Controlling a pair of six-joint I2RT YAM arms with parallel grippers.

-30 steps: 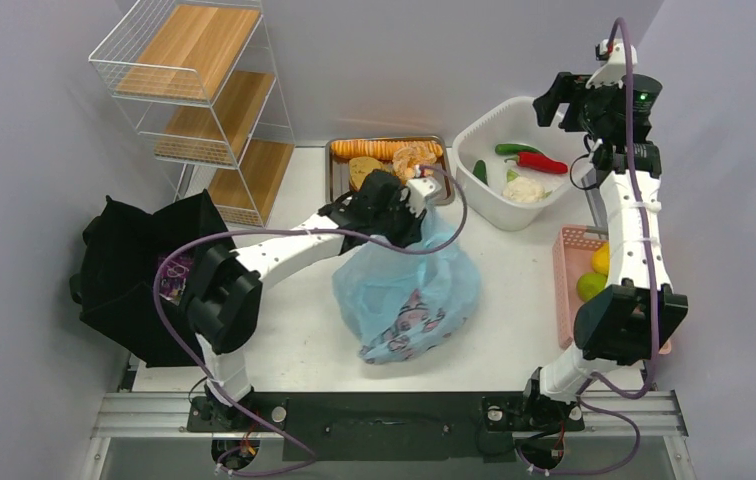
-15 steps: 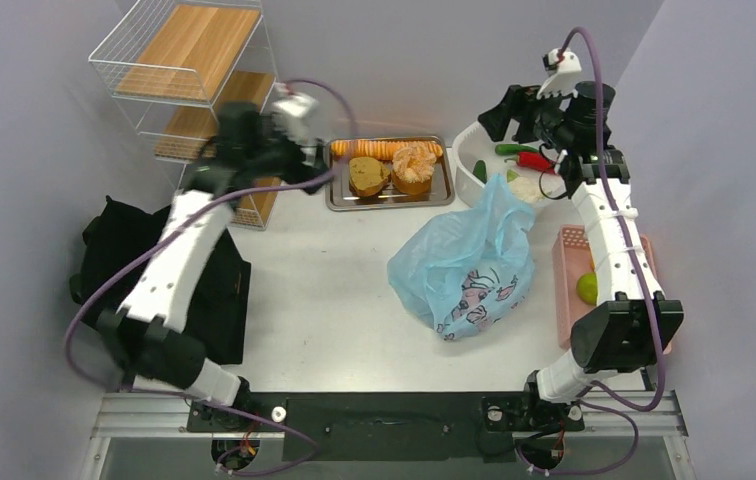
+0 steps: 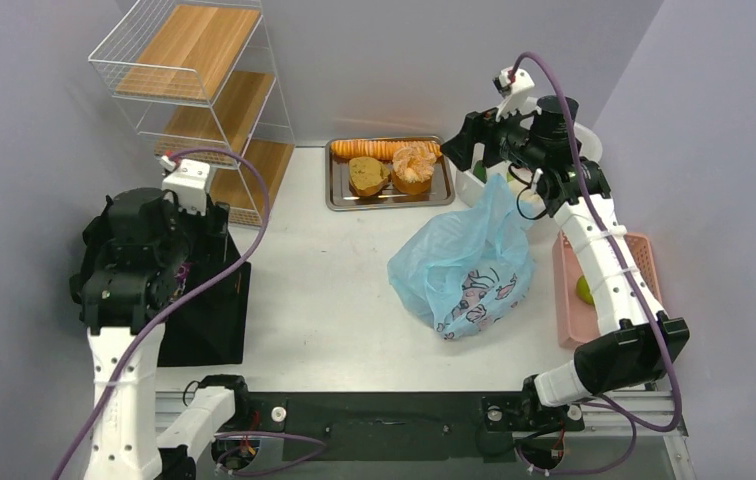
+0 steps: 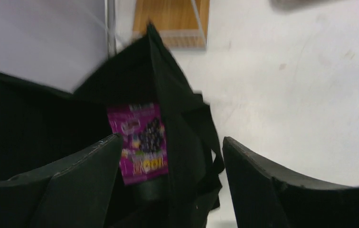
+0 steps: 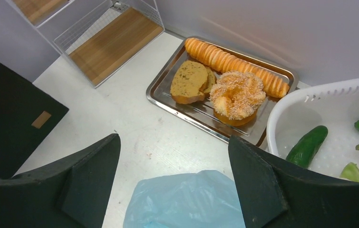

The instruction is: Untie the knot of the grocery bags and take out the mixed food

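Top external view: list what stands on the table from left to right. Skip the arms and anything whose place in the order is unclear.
black tote → metal tray → pale blue bag → pink basket

One black tote; one blue bag; one tray; three breads; one purple packet.

A white table between pale walls, wire shelf behind.
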